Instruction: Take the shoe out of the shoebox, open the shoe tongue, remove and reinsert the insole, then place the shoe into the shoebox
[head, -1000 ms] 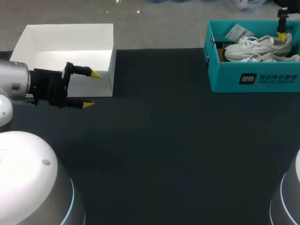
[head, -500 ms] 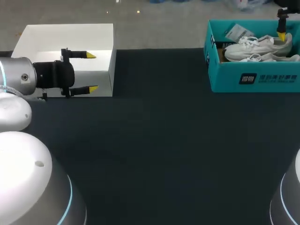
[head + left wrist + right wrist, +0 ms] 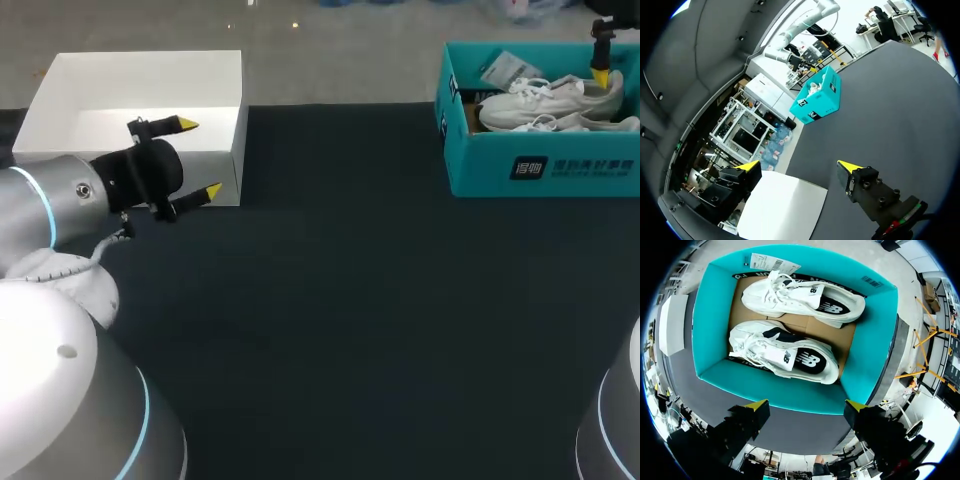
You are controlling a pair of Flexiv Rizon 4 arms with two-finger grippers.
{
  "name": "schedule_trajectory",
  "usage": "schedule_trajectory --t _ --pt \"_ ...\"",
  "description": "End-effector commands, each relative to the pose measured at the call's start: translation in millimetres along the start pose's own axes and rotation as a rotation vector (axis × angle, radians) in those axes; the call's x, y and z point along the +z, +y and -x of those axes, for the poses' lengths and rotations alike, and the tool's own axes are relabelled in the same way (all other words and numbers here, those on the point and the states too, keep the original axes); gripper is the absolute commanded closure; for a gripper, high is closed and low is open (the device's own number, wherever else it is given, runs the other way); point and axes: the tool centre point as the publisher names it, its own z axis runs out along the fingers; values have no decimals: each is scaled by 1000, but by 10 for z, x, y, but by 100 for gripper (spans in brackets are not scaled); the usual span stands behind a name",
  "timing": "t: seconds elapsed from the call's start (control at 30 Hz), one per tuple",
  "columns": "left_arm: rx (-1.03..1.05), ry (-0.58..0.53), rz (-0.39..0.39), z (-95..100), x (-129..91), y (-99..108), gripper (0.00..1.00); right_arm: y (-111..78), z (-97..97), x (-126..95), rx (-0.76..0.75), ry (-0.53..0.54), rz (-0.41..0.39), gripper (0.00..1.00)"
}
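Shoe (image 3: 782, 355) lies in shoebox (image 3: 710, 325) below right pincer (image 3: 806, 403).

The left arm (image 3: 40, 215) comes in low from the side. Its wrist is rolled, so the left gripper (image 3: 198, 157) points level, one yellow tip farther out than the other and the fingers spread wide. The right gripper (image 3: 806, 405) points straight down with its fingers equally far apart. From overhead only one fingertip (image 3: 600, 75) shows, so its tilt is uncertain.

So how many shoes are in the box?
2, both in the box: the near shoe just ahead of the right gripper, the far shoe beyond it by the tag. None seems hidden.
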Motion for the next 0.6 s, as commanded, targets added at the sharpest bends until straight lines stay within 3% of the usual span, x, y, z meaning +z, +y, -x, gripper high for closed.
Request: schedule_trajectory --t 0.03,0.3,0.6 --pt "0 -18 71 -29 47 -30 0 -24 -11 13 0 -3 6 0" --pt "0 -18 71 -29 47 -30 0 -24 -11 13 0 -3 6 0" --pt "-318 34 275 183 277 -8 0 -24 -11 13 0 -3 6 0"
